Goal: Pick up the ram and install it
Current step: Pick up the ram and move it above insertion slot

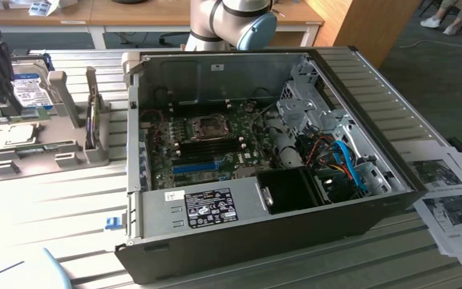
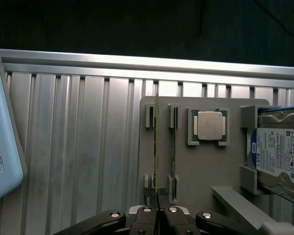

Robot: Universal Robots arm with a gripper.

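Item: claw [image 2: 159, 198], fingers pressed nearly together, pinching the middle of the ram [image 2: 156, 147]. The ram hangs above the grey holder and stretches out on both sides of the claw.
Risk, as I judge it: the grip could tilt the stick and jam it in the board's slot.
Just beside: second stick [image 2: 173, 147], easily knocked.
Farther out: processor [image 2: 209, 126], hard drive [image 2: 279, 156].

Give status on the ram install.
Done: the claw is at the holder. In hand: it looks closed on the middle of the ram, which hangs above the holder. Left: the ram is not yet in the case.
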